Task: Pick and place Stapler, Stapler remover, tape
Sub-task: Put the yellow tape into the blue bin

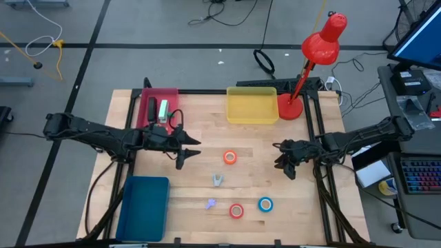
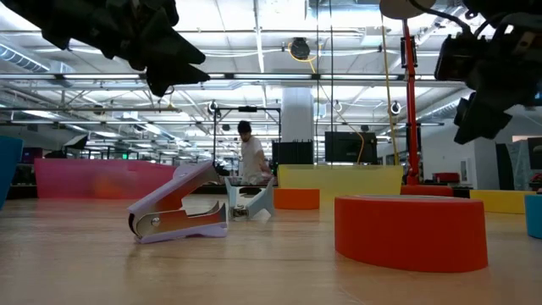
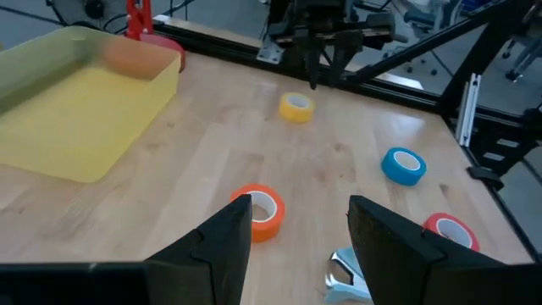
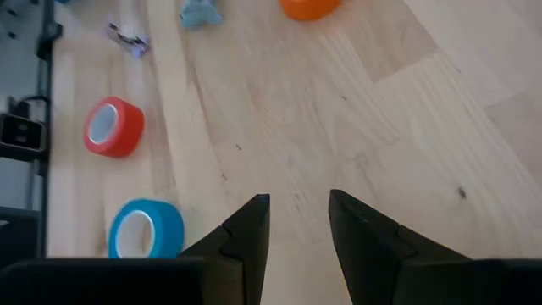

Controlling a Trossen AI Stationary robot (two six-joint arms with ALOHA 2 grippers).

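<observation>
Two claws are hovering empty over the bench. Left claw, jaws wide, is pointing at the orange tape lying just ahead. Right claw, jaws narrower, is farther from it; yellow tape sits beneath it.

We see light wood table. Trays on it: pink tray far left, yellow tray far centre, blue tray near left. Red lamp base touching yellow tray. Centre: orange tape, red tape, blue tape. Grey staple remover, purple staple remover left of them.
</observation>
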